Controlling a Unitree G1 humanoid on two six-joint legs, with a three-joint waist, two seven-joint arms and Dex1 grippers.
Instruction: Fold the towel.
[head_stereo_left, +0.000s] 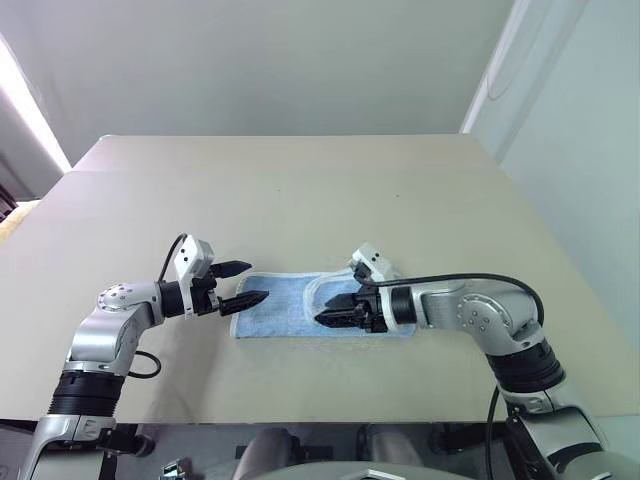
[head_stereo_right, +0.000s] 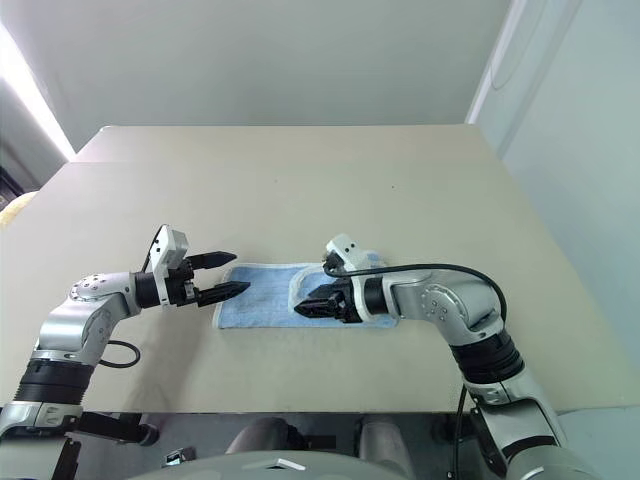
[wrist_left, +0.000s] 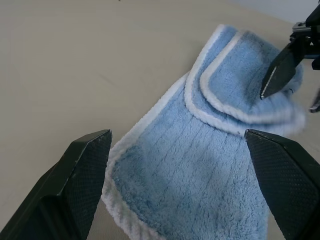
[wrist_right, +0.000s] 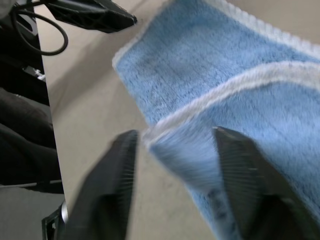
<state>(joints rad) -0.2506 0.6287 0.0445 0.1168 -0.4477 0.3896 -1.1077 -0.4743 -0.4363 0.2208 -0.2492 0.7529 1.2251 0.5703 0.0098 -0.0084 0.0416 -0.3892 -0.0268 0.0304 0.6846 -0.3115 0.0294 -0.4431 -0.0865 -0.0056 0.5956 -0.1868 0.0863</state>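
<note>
Right gripper (head_stereo_left: 332, 310) sits over the right half of the towel (head_stereo_left: 275, 312), pointing left and slightly down, fingers spread apart. In the right wrist view the folded-over corner of the towel, pale hem showing, lies in the gap between the two fingers (wrist_right: 114, 192); can't tell if either pad touches the cloth. Left gripper (head_stereo_left: 243, 283) hangs just off the towel's left end, pointing right toward it, fingers wide apart, nothing between them, tips just above the left hem and apart from the cloth. Towel lies flat on the beige table (head_stereo_left: 300, 190) near the front edge, a long strip running left to right between the two grippers. Its right portion is doubled back over the lower layer, so a curved whitish hem crosses the blue roughly mid-strip; left portion is a single layer with hem along its edges. Left wrist view shows the right gripper's black fingertip (wrist_left: 279, 67) poised over the folded flap.
</note>
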